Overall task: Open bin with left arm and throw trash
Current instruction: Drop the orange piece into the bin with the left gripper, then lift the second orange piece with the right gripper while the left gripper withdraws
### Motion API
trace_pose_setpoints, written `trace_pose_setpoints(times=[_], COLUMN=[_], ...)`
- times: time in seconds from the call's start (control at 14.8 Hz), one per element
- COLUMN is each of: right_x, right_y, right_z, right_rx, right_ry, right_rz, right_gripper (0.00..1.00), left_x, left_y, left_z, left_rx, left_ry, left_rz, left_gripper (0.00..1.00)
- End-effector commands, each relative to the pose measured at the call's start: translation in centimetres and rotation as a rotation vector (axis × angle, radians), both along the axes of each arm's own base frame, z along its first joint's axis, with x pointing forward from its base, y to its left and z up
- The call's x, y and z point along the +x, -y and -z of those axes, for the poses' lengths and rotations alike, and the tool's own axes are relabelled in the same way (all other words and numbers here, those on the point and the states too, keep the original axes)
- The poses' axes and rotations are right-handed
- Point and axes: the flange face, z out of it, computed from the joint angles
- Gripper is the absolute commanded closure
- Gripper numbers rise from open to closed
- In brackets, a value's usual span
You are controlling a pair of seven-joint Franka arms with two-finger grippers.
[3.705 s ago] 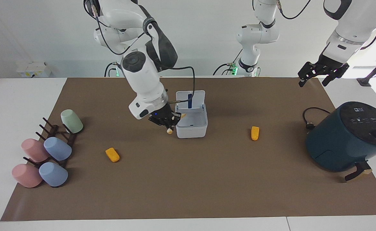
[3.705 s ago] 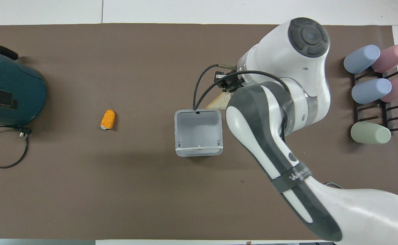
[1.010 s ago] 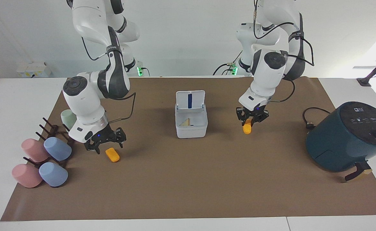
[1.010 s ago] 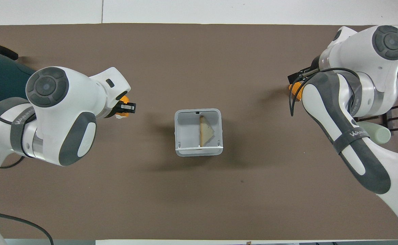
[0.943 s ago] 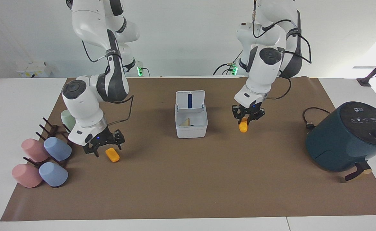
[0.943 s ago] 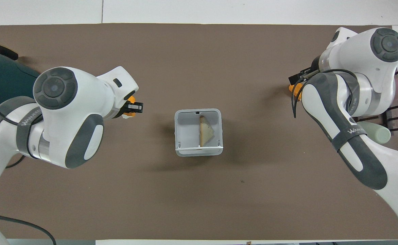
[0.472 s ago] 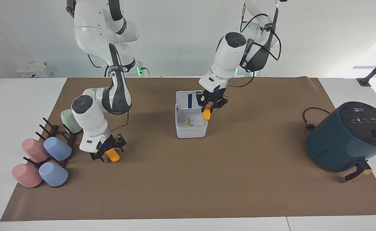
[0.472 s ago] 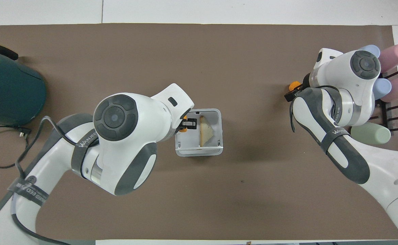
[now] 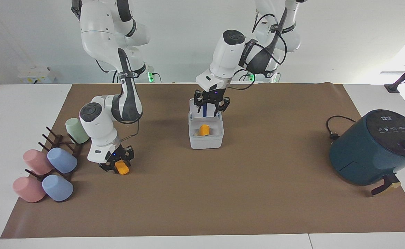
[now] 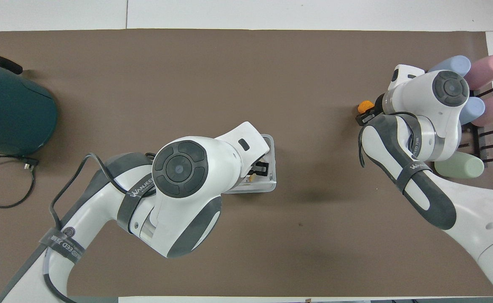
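The white bin [image 9: 205, 140] stands mid-mat with its lid [image 9: 205, 103] up. One orange piece of trash [image 9: 204, 130] lies inside it. My left gripper [image 9: 211, 104] hangs open and empty over the bin, just in front of the raised lid. In the overhead view the left arm covers most of the bin [image 10: 272, 162]. A second orange piece of trash [image 9: 122, 168] lies on the mat toward the right arm's end. My right gripper [image 9: 116, 164] is down on the mat right at this piece, which pokes out beside it [image 10: 364, 105].
A rack with several pastel cups [image 9: 50, 166] stands at the right arm's end, close to the right gripper. A dark teal appliance [image 9: 375, 147] with a coiled cable [image 9: 333, 128] sits at the left arm's end.
The left gripper carried its orange piece over the bin, opened and dropped it inside. The right gripper sank onto the other orange piece and is only starting to close around it.
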Motion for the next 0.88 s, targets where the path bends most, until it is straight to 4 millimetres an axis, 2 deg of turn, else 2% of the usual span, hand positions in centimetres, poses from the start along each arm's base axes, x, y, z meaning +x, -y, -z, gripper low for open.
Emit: trace_pose_setpoints(times=[0.0, 0.27, 0.4, 0.54, 0.61, 0.81], right_x=[-0.1, 1.0, 1.0, 0.5, 0.0, -1.7], right_y=[0.2, -0.7, -2.1, -5.1, -7.2, -15.1], right_z=[-1.3, -4.2, -6.3, -9.0, -10.1, -13.9], right_rx=[0.023, 0.071, 0.111, 0.129, 0.139, 0.165], right_ry=[0.001, -0.042, -0.074, -0.106, -0.124, -0.157], right_rz=[-0.017, 0.047, 0.144, 0.235, 0.292, 0.502], right_gripper=[1.00, 1.00, 1.00, 1.00, 1.00, 1.00], left_x=[0.6, 3.6, 5.3, 6.5, 7.3, 8.8], left_y=[-2.0, -9.1, -14.0, -18.1, -20.6, -27.4], left_z=[-0.4, -2.7, -3.5, -4.8, -5.1, -6.3], left_rx=[0.025, 0.043, 0.062, 0.064, 0.066, 0.095], left_ry=[-0.052, -0.087, -0.110, -0.095, -0.088, -0.073], left_rz=[-0.025, -0.133, -0.204, -0.193, -0.189, -0.171], left_gripper=[0.00, 0.00, 0.00, 0.00, 0.00, 0.00])
